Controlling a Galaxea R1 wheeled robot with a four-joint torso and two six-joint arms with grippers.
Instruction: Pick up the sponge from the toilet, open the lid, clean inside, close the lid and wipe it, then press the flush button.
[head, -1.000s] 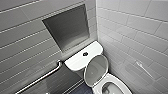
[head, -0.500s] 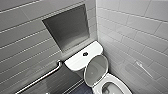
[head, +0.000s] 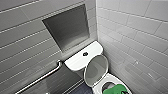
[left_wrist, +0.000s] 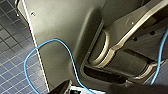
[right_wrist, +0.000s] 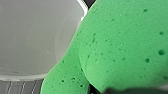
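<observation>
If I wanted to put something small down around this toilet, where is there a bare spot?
The tank top is bare on both sides of the flush button. The wall niche above it looks bare too. Lower down it is crowded: the raised lid stands in front of the tank, and the sponge sits over the bowl.

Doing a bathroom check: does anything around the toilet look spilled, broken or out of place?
Nothing looks spilled or broken. The one odd item is the green sponge at the mouth of the open toilet; the lid stands raised toward the tank.
</observation>
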